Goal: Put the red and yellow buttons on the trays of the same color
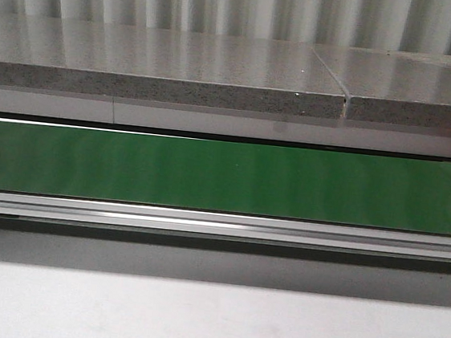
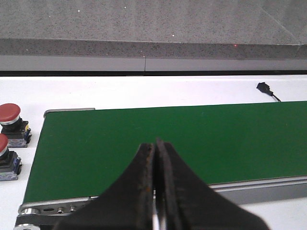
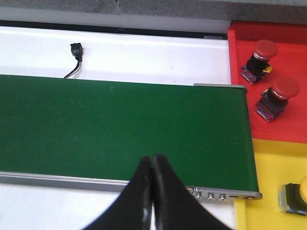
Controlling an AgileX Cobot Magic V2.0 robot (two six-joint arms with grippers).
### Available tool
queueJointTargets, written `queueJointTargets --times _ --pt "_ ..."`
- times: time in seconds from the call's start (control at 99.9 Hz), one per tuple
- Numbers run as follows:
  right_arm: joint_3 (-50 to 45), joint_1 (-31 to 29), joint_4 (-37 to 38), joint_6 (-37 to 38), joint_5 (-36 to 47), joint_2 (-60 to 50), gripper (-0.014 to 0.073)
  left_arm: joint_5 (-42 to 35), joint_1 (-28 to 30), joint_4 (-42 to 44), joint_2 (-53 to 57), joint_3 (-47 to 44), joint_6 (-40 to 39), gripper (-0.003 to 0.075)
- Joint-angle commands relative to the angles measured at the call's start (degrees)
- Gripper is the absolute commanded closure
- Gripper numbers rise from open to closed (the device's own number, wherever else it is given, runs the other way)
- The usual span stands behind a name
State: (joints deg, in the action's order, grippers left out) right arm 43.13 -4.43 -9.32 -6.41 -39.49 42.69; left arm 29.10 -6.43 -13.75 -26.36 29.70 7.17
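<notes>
Green belt (image 1: 225, 175) lies bare edge to edge; red tray (image 3: 268, 86) adjoins its end.

black tapered pincer (image 2: 155, 191) fingers, worn inner edges

A green conveyor belt (image 1: 225, 175) is carried by the white counter (image 1: 209, 321); two red buttons (image 2: 9, 115) and red (image 3: 240, 72) and yellow (image 3: 268, 177) trays are set beside it.

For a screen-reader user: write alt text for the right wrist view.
The shut right gripper hangs over a bare green conveyor belt. Beyond the belt's end, two red buttons sit on a red tray; a yellow button sits on the adjoining yellow tray.
</notes>
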Motion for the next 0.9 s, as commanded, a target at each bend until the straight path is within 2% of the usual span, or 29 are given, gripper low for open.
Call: queueJointTargets --times 0.0,0.04,0.11,0.18,0.3,0.37,0.42,0.56,0.661,0.761,0.891 --pt "1.38 -0.03 -0.41 -0.54 3.12 -0.30 0.0661 -4.49 -0.33 -0.90 -0.15 1.60 -0.10 0.0725" --pt "1.38 -0.03 -0.41 -0.54 3.12 -0.30 0.0661 -3.99 -0.33 -0.90 -0.15 1.60 -0.10 0.0701" --pt "1.38 -0.03 -0.41 -0.54 3.12 -0.30 0.0661 -2.99 -0.33 -0.90 -0.15 1.60 -0.10 0.0612" --pt "1.38 -0.03 -0.41 -0.54 3.12 -0.30 0.0661 -2.81 -0.33 -0.90 -0.15 1.60 -0.10 0.0477" --pt "1.38 -0.03 -0.41 -0.54 3.12 -0.30 0.0661 -2.91 -0.33 -0.90 -0.15 1.60 -0.10 0.0188" --pt "1.38 -0.03 -0.41 -0.54 3.12 -0.30 0.0661 -3.15 -0.33 -0.90 -0.15 1.60 -0.10 0.0097" --pt "1.38 -0.03 -0.41 -0.54 3.12 -0.30 0.0661 -3.44 -0.33 -0.90 -0.15 1.60 -0.10 0.0076" --pt "1.38 -0.03 -0.41 -0.54 3.12 -0.30 0.0661 -6.04 -0.33 -0.90 -0.15 1.60 -0.89 0.0080" --pt "1.38 -0.03 -0.41 -0.54 3.12 -0.30 0.0661 -7.43 0.96 0.25 -1.54 2.74 -5.59 0.0080" --pt "1.38 -0.03 -0.41 -0.54 3.12 -0.30 0.0661 -7.17 4.14 2.60 -5.21 5.44 -9.75 0.0080" --pt "1.38 -0.03 -0.41 -0.54 3.12 -0.30 0.0661 -6.06 9.98 2.51 -13.06 10.50 -10.10 0.0080"
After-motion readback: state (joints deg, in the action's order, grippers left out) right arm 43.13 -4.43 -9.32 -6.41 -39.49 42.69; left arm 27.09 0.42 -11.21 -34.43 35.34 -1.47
